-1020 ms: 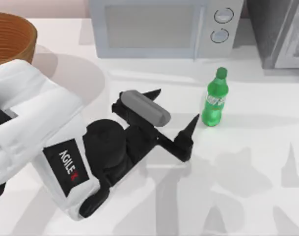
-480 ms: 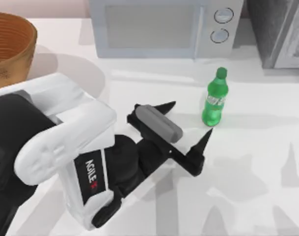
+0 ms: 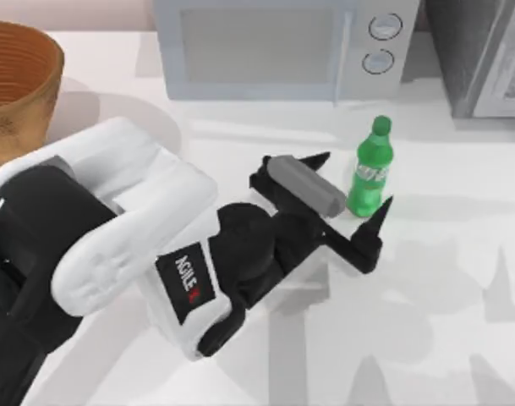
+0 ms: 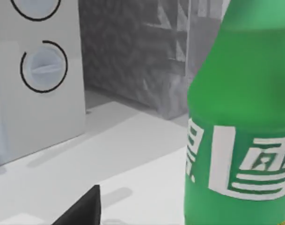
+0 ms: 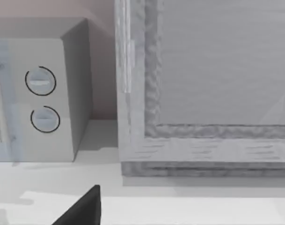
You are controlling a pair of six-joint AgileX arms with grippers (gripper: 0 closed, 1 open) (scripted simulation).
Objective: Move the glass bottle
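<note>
The glass bottle is bright green with a green cap and a white-and-green label, and it stands upright in front of the microwave's right end. My left gripper is open and level with the bottle's lower body. One fingertip is on the bottle's left and the other just in front of its base, neither visibly touching. The left wrist view has the bottle close up, with one black fingertip beside it. My right arm is parked, its wrist camera facing the microwave and a grey cabinet.
A white microwave stands along the back edge just behind the bottle. A grey cabinet is at the back right and a wicker basket at the back left. Bare white table lies to the right and front.
My left arm has swept right and toward the back, bringing its open fingers from well left of the bottle to either side of it. The bottle has not moved.
</note>
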